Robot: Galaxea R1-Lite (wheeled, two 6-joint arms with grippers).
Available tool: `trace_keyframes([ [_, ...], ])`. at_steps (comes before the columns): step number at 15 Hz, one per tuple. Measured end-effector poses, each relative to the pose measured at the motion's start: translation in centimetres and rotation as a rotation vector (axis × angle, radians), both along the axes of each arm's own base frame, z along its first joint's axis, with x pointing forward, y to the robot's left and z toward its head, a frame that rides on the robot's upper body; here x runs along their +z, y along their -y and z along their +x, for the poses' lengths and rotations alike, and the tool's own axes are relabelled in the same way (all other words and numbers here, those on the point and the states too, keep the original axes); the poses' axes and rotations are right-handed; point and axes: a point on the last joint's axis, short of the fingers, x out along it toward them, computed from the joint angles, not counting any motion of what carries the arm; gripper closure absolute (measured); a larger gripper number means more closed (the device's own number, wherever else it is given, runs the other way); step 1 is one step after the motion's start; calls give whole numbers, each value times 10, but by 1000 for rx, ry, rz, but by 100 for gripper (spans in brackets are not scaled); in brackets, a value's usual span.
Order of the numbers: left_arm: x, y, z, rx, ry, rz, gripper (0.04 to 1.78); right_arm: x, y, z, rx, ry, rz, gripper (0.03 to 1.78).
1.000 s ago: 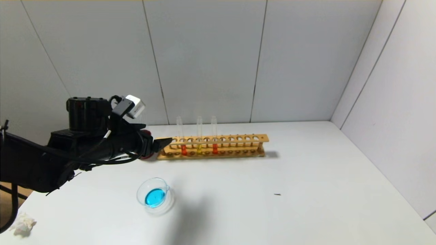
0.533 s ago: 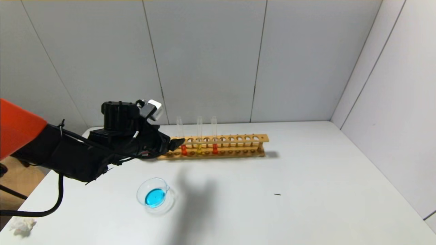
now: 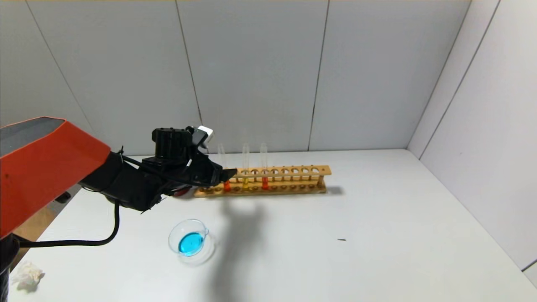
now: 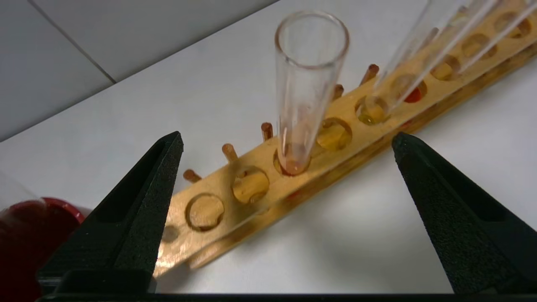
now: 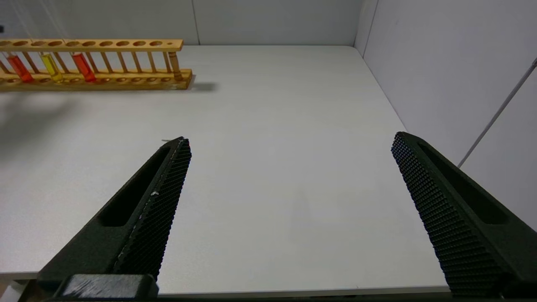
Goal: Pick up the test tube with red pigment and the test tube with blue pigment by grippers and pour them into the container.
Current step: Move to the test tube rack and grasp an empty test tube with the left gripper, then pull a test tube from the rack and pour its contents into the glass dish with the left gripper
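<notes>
A wooden rack holds three tubes: a test tube with red pigment at the left, a yellow one, and a second red one. My left gripper is open and empty at the rack's left end. In the left wrist view the left red tube stands upright just beyond and between the spread jaws of the left gripper, untouched. The container holds blue liquid and sits nearer me. No blue-pigment tube is in view. My right gripper is open over bare table.
A dark red cup stands left of the rack, mostly behind my left arm, and shows in the left wrist view. Crumpled paper lies at the table's front left corner. A small dark speck lies right of centre.
My left arm has reached forward and to the right, bringing the open gripper from left of the rack up to the leftmost red tube. Tubes and dish have not moved.
</notes>
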Motion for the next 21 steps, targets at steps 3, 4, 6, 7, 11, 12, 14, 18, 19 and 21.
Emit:
trace_keyframes([
  [3,-8,4,11,0,-4,-3,7,0,0,0,1,0,0,6],
  [4,-10,5,14,-1,-3,-4,8,0,0,0,1,0,0,6],
  [6,-13,6,18,2,-7,-6,17,0,0,0,0,0,0,6],
  [7,-15,6,19,2,-11,-6,26,0,0,0,0,0,0,6],
  [11,-16,9,19,-2,-10,-8,88,0,0,0,0,0,0,6],
  [12,-16,9,19,-4,-10,-8,107,0,0,0,0,0,0,6],
  [14,-14,11,17,-9,-7,-9,138,0,0,0,0,0,0,6],
  [18,-5,12,13,-14,10,-13,151,0,0,0,0,0,0,6],
  [19,-2,12,12,-14,15,-14,151,0,0,0,0,0,0,6],
  [21,8,12,9,-16,33,-18,151,0,0,0,0,0,0,6],
])
